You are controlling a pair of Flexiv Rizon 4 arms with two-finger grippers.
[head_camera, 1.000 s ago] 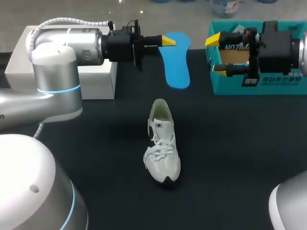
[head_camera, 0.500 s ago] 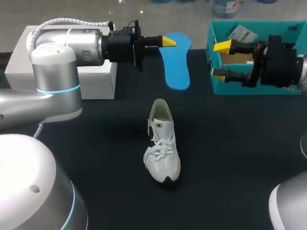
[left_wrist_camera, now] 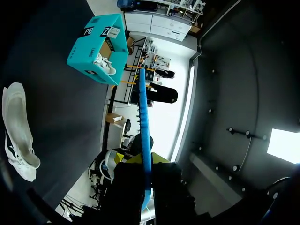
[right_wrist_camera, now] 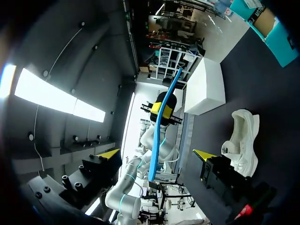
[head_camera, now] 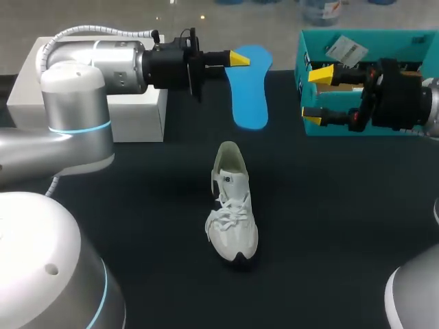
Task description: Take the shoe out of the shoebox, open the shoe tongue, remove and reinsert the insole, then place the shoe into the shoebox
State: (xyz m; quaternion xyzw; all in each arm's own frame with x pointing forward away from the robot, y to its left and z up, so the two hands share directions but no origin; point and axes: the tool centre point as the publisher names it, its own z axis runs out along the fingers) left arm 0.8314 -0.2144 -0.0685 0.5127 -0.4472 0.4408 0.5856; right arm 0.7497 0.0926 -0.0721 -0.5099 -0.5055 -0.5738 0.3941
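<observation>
Insole (head_camera: 251, 92) — one end behind left gripper (head_camera: 240, 60)

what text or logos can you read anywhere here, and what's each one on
Black print on the shoebox side: too blurred to read; in the head view the right gripper mostly covers it.
White label inside the shoebox: too small to read.
Small mark on the shoe tongue: too small to read.
Nothing legible to quote.

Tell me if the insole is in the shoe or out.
Out. The insole is clamped in the left end effector, apart from the white shoe.
</observation>
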